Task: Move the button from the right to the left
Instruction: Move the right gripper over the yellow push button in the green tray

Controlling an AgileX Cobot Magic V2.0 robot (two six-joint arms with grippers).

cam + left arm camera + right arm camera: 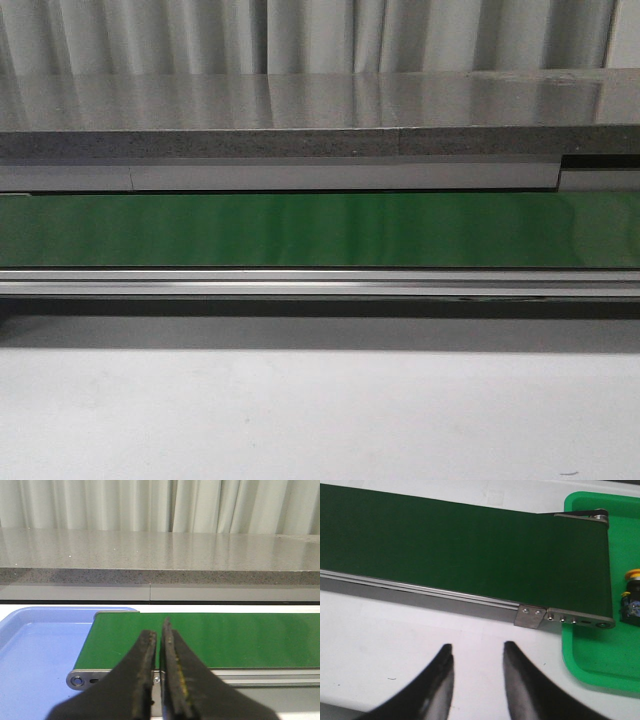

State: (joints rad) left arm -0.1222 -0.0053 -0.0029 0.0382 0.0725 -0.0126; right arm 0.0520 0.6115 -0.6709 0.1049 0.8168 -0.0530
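Your button (631, 596) sits in the green tray (585, 655) at the belt's end, seen only at the edge of the right wrist view: a yellow cap on a dark body, partly cut off by the frame. It rests on the tray floor, just beside the end of the belt (470, 555) but not on it.

Your right gripper (476, 652) hangs over the white table (380, 645), short of the belt's metal rail (420, 594). Its fingers are spread with a clear gap, and nothing lies between them. It is well apart from the button.

Your left gripper (159, 635) has its fingers pressed almost together, only a thin slit left, gripping nothing. It points at the other end of the belt (225, 637), where a blue tray (35, 655) lies under and beside the roller end.

In the front view you see only the belt (320, 228), its rail (320, 282), the table (320, 420) and a grey counter (320, 120) behind; neither gripper nor the button shows there.
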